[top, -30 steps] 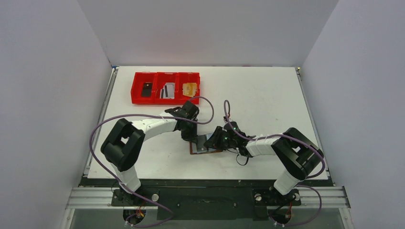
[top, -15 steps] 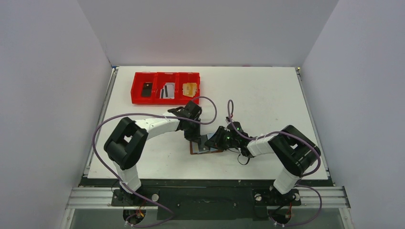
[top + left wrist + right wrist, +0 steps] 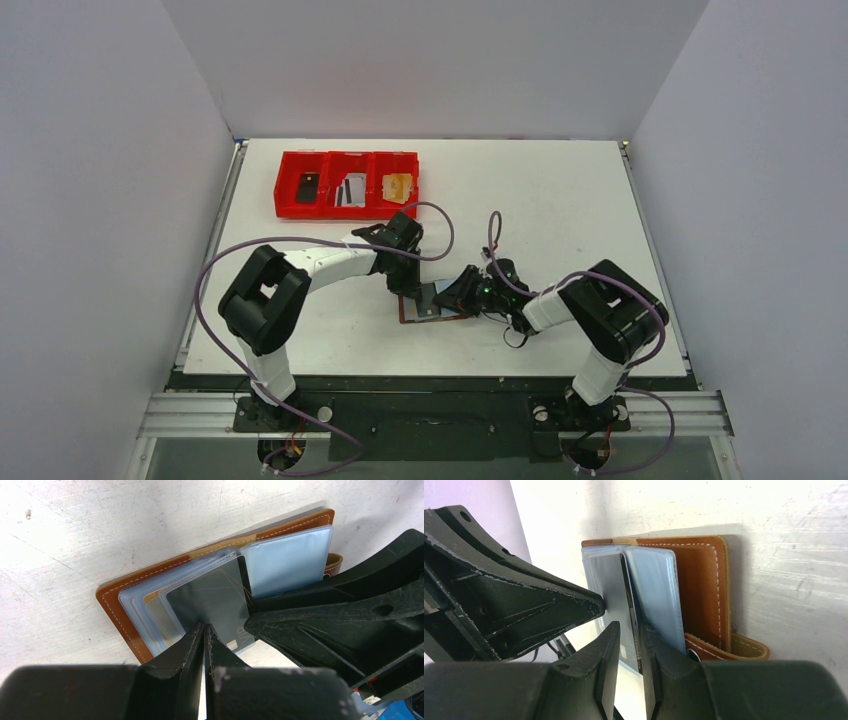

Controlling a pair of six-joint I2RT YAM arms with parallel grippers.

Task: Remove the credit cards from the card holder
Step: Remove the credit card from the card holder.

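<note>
The brown leather card holder [image 3: 418,310] lies open on the table between both grippers, its grey-blue sleeves fanned out [image 3: 285,562]. A dark grey credit card [image 3: 215,597] sticks partly out of a sleeve towards the right. My left gripper [image 3: 204,626] is shut, its tips pressed down on that card's sleeve; in the top view it [image 3: 404,286] is at the holder's far left edge. My right gripper [image 3: 630,627] is narrowly open, its fingers on either side of the card's edge [image 3: 630,600], not closed on it. The strap tab [image 3: 744,647] lies by the right finger.
A red three-compartment tray [image 3: 290,160] stands at the table's back left, holding a dark item [image 3: 307,186], silver striped cards [image 3: 350,189] and an orange-toned item [image 3: 398,186]. Grey walls enclose the table on three sides.
The right arm's wrist has dropped and shifted a little right while its fingers stay at the holder. The left gripper has edged slightly right, then held still. The holder has not moved.
</note>
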